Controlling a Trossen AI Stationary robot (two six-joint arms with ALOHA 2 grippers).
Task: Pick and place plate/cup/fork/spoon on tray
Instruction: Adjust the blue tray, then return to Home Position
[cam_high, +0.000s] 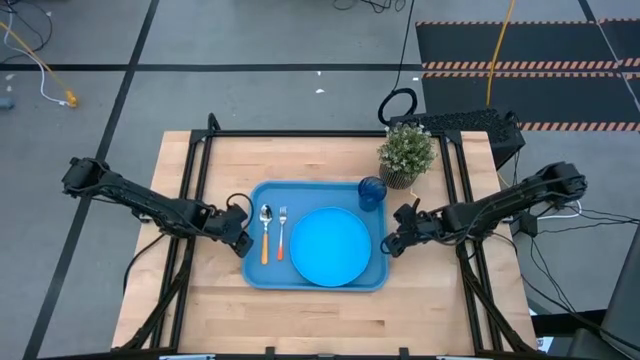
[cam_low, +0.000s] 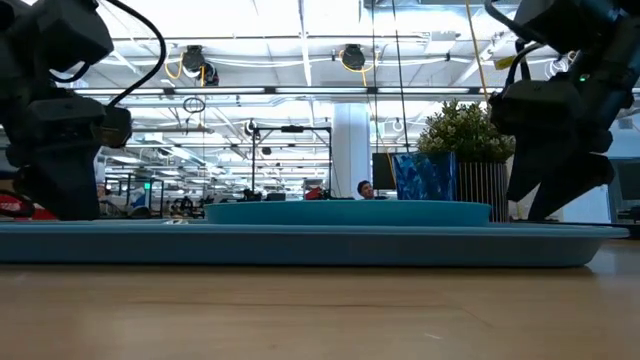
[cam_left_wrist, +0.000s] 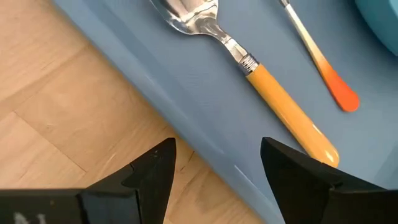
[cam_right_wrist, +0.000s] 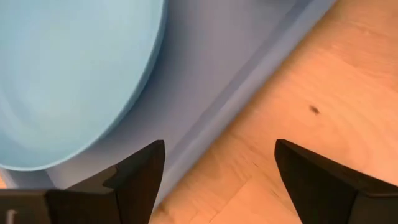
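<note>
Both arms reach inward, left hand (cam_high: 243, 240) and right hand (cam_high: 394, 240) empty, fingers spread.

In the left wrist view the spoon (cam_left_wrist: 249, 62) is cut off at the picture's edge, so only part of its bowl shows, and the fork (cam_left_wrist: 323, 68) loses its tines the same way (just the handle and a bit of metal stem remain). The plate (cam_left_wrist: 382, 18) shows there only as a blue sliver in the corner. In the right wrist view the plate (cam_right_wrist: 68, 74) runs out of the picture, with about a quarter of it showing. In the low view the tray (cam_low: 300, 245) rim hides the cutlery entirely, and the cup (cam_low: 425, 177) shows only from its upper part, behind the plate (cam_low: 345, 210). Both arms are cropped there above their end effectors.
</note>
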